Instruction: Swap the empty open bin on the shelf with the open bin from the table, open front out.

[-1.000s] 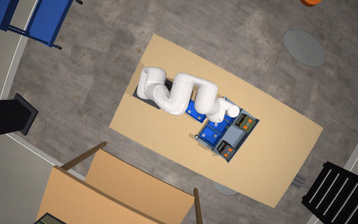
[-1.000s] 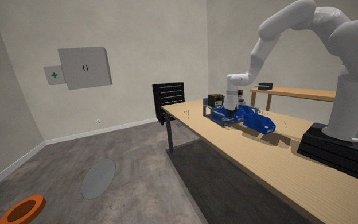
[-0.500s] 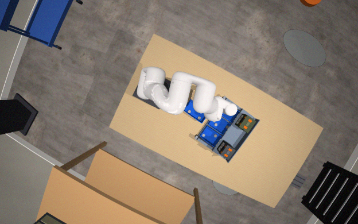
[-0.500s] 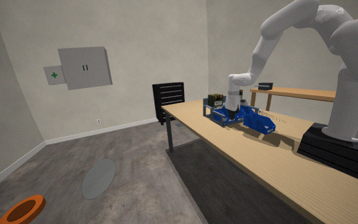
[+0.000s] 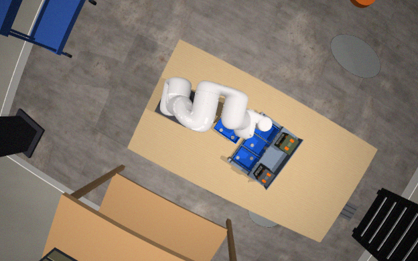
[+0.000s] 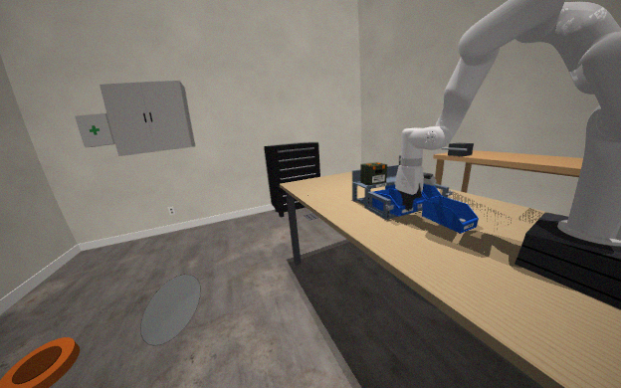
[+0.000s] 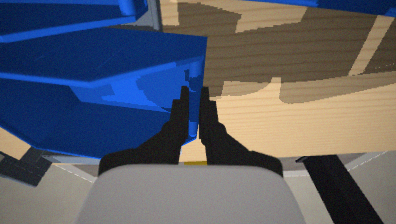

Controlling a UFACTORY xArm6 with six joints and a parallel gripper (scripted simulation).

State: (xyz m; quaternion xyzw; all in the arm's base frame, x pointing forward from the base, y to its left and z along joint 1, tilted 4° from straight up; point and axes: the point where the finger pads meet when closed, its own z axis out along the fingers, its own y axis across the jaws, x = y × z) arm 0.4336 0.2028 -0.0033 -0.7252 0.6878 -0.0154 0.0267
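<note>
My gripper (image 6: 408, 206) (image 7: 194, 97) points down and is shut on the front wall of the empty blue bin (image 5: 269, 134) (image 7: 125, 95). In the wrist view that bin's front stands farther out than its neighbour's; its rear is out of view, and I cannot tell how high its base is. The shelf (image 5: 273, 158) (image 7: 155, 15) holds two other blue bins, one with two round parts (image 5: 245, 163) and one with a single part (image 5: 256, 150). The bin with parts from the table (image 5: 226, 133) (image 6: 444, 214) stands on the table in front of the shelf.
Two boxes with orange marks, one green (image 5: 289, 144) (image 6: 373, 174) and one grey (image 5: 265, 176), stand on the shelf's upper board. The shelf's side frame (image 6: 387, 208) is close beside the gripper. The robot's black base (image 6: 588, 264) stands on the side of the table bin away from the shelf.
</note>
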